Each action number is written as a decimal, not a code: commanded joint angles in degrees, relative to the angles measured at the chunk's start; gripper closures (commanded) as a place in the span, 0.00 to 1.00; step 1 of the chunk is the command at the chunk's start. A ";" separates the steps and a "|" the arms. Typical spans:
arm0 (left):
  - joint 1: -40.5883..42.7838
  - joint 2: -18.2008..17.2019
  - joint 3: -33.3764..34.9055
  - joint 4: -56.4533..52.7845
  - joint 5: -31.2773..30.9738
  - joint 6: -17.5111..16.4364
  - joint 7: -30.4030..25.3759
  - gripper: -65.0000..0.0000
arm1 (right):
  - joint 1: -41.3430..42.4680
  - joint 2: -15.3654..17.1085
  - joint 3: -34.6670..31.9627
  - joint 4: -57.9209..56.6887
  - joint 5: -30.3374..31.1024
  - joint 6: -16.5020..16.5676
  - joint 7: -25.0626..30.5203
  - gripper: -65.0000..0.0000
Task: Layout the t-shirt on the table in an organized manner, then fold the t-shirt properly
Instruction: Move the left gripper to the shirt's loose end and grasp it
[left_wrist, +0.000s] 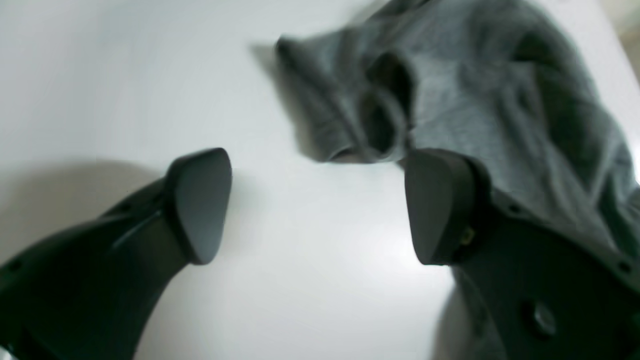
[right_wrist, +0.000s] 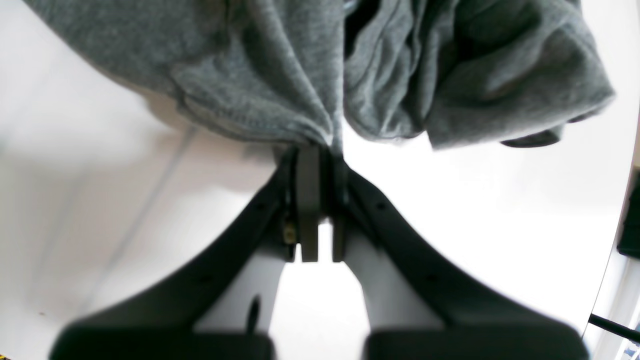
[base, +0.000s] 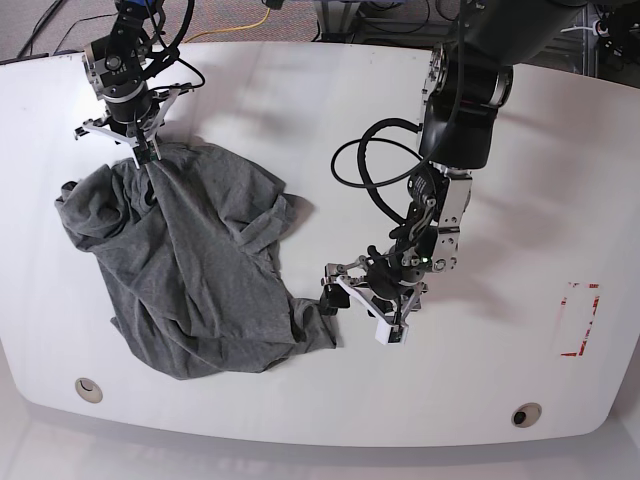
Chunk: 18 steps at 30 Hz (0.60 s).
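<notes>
- Left wrist view blurred throughout; folds of the t-shirt (left_wrist: 465, 100) smeared, weave not resolvable; shirt cut off at the top and right edges.
- Right wrist view: upper part of the garment cut off by the frame; pinch point partly masked by bunched cloth.
- Base view: near corner of the shirt hem partly hidden behind the left gripper (base: 358, 302); small black marks on the table (base: 300, 90) too small to make out.
- One t-shirt (base: 190, 270), heather grey, crumpled on the base view's left half of the table, not laid flat.
- One table, glossy white, rounded corners; two round cable holes (base: 88, 389) along the near edge; one red tape rectangle (base: 578, 320) at the base view's right, well apart from the cloth.
- Two arms, two grippers.
- Left gripper (left_wrist: 320, 205): jaws spread wide, nothing between them but bare tabletop; one finger just beside the shirt's edge.
- Right gripper (right_wrist: 320, 150): jaws closed tight on a gathered fold of the t-shirt (right_wrist: 280, 75); seen in the base view at the shirt's far edge (base: 145, 150).
</notes>
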 joint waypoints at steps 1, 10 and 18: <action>-3.35 1.03 -0.01 -1.62 -0.58 -0.84 -3.01 0.21 | 0.15 0.44 0.25 1.00 0.34 -0.33 0.94 1.00; -3.35 1.73 3.68 -5.31 -0.58 -0.40 -10.74 0.21 | 0.15 0.44 -0.01 1.00 1.75 -0.33 0.94 1.00; -3.35 2.35 10.45 -9.80 -0.58 3.21 -15.67 0.21 | -0.12 0.79 0.16 1.00 4.91 -0.33 0.94 1.00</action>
